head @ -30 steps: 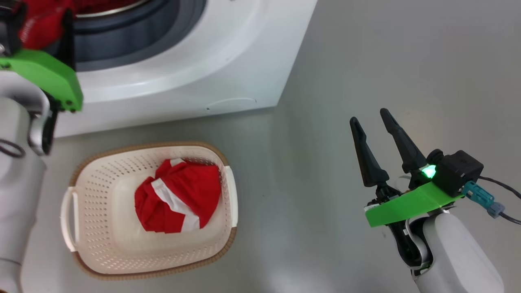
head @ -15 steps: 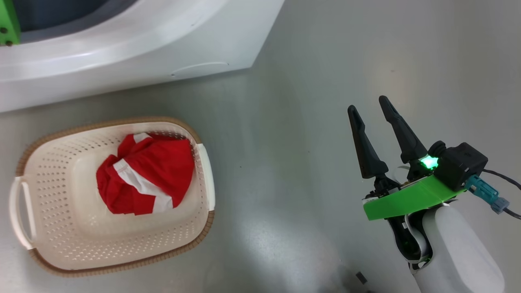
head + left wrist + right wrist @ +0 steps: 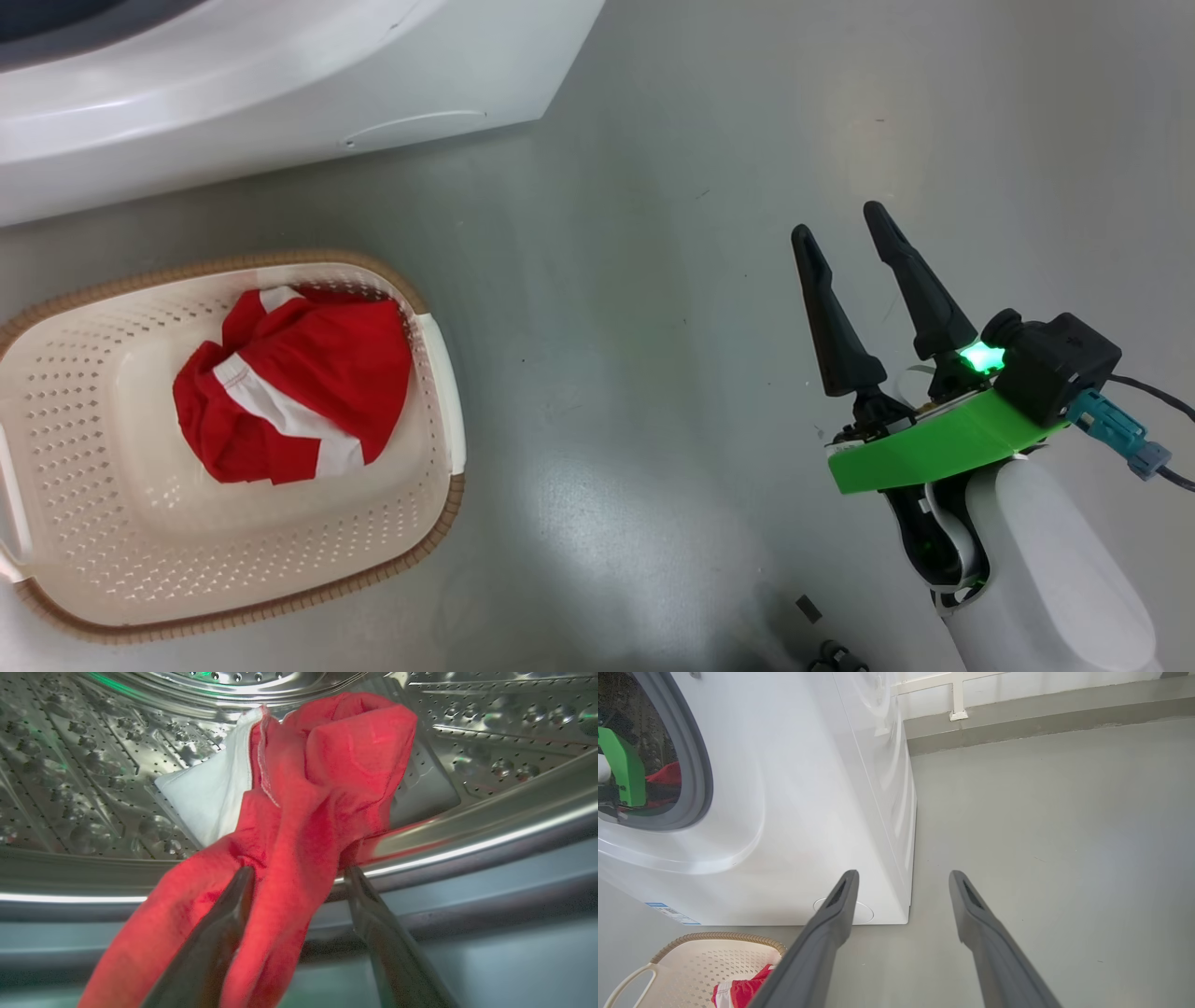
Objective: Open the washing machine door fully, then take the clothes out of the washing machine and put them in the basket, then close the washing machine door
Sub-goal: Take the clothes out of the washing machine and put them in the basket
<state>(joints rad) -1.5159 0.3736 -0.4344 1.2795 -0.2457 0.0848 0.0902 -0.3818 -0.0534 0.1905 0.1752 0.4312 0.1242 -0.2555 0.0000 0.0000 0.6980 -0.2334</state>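
Poking into the washing machine (image 3: 808, 788), the left tool (image 3: 299, 872) sits at the lip of the steel drum (image 3: 70, 788) with its fingers spread wide. A red garment (image 3: 327, 765) (white panel showing behind it) is bunched between them and draped over the finger on that view's left. The jaws look fully apart, but it is hard to tell whether the fabric is pinched at all or just lying across. The right tool (image 3: 838, 224) hangs over the grey floor (image 3: 653, 280), well to the right of the basket (image 3: 280, 257), fingers wide and empty, with a green light glowing at its base. The basket stands on the floor just in front of the machine and holds a second red garment (image 3: 299, 383) with white bands, crumpled toward the machine side. From the right wrist, the left arm's green mount (image 3: 621, 765) shows inside the grey gasket (image 3: 698, 765) with red fabric beside it. A blue label (image 3: 668, 912) and a round flap (image 3: 866, 912) sit low on the white front.
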